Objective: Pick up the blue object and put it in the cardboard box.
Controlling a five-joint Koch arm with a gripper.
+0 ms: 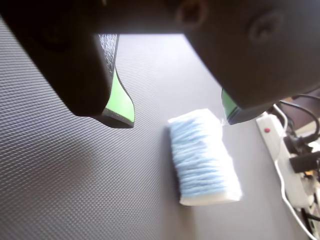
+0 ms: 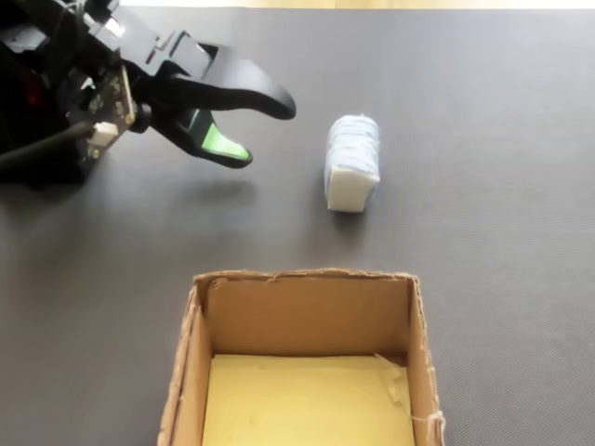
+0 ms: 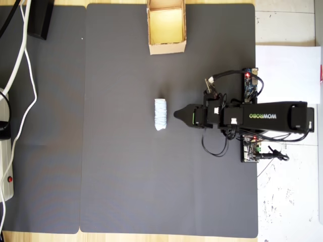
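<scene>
The blue object [image 1: 202,160] is a very pale blue, ribbed roll lying on the dark mat. In the fixed view the blue object [image 2: 352,163] sits right of my gripper [image 2: 265,133], a short gap away, beyond the box's far wall. My gripper [image 1: 177,119] is open, its green-padded fingers spread wide with nothing between them, and the roll lies just past the fingertips. From overhead, the gripper [image 3: 176,115] points left at the blue object [image 3: 160,114]. The cardboard box [image 2: 302,277] is open-topped with a yellowish inside. Overhead, the cardboard box [image 3: 165,48] stands at the mat's top edge.
A white power strip [image 1: 282,160] with cables lies beyond the mat's edge; overhead, the power strip [image 3: 6,166] is at the far left. A white sheet [image 3: 287,75] and the arm's base boards [image 3: 250,85] sit right of the mat [image 3: 121,176].
</scene>
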